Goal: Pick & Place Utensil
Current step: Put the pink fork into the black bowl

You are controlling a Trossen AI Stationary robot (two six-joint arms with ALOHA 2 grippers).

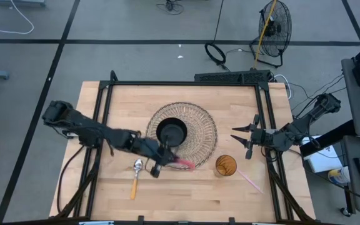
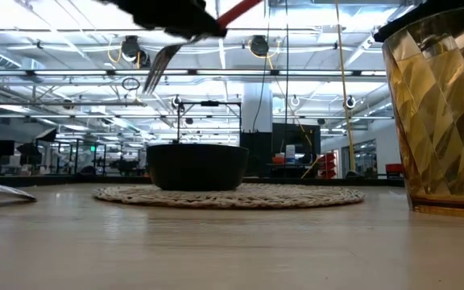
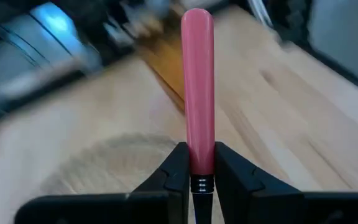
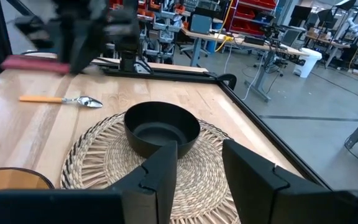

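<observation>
My left gripper (image 1: 160, 161) hovers over the front edge of the woven mat (image 1: 200, 140), shut on a pink-handled fork (image 1: 183, 164). In the low view the fork's tines (image 2: 156, 68) hang in the air under the gripper (image 2: 171, 16). A black bowl (image 1: 171, 132) sits on the mat. A spoon with an orange handle (image 1: 135, 178) lies flat on the table beside the left gripper. My right gripper (image 1: 237, 134) waits open to the right of the mat, and in its wrist view it (image 4: 197, 149) faces the bowl (image 4: 161, 127). My left gripper pinches the fork's pink handle at its lower end (image 3: 199, 163), just above the black ringed collar, between its two fingers (image 3: 174, 171). The handle runs on forward past the fingertips, along them. The fork is lifted clear and tilted, tines (image 2: 156, 68) lower than the handle (image 2: 240, 10).
An amber faceted glass (image 1: 225, 165) stands right of the left gripper, near the table's near edge, and fills the right of the low view (image 2: 441, 113). A thin pink stick (image 1: 250, 181) lies beyond it. A black frame (image 1: 186, 83) borders the table.
</observation>
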